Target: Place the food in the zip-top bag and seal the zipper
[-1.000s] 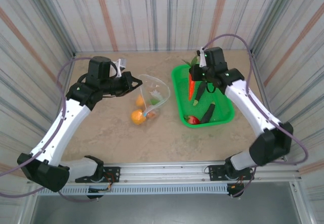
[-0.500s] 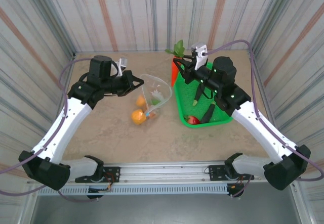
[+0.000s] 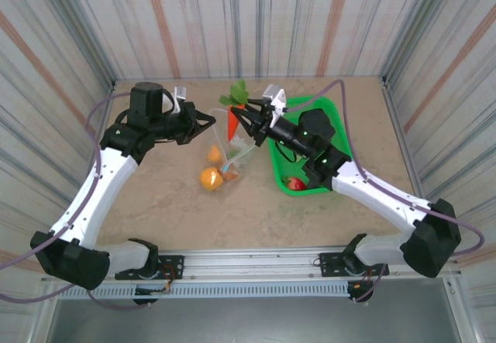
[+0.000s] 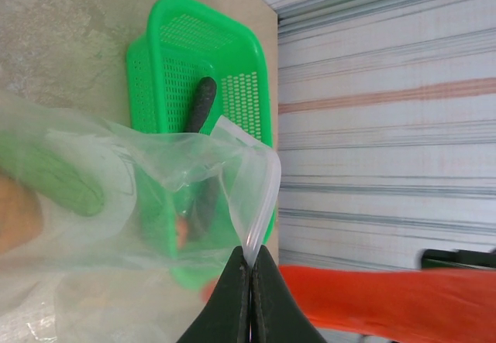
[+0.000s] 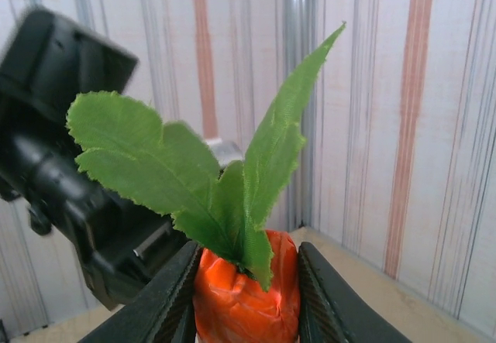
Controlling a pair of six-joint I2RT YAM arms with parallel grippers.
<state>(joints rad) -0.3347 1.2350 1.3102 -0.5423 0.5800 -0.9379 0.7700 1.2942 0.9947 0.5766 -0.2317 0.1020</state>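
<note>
My left gripper is shut on the zipper edge of the clear zip-top bag, holding its mouth up. In the left wrist view the gripper pinches the pale strip, and a green cucumber lies inside the bag. My right gripper is shut on an orange carrot with green leaves, held upright over the bag's mouth. The right wrist view shows the carrot squeezed between both fingers. An orange and a small yellow-orange fruit sit by the bag's lower end.
The green mesh basket stands right of the bag, with a red fruit in it and a dark eggplant. Striped walls close in the table on three sides. The left arm's black wrist is close behind the carrot.
My right arm has carried the carrot out of the basket and leftward to above the bag's mouth. The left gripper has kept its hold on the bag's edge.
</note>
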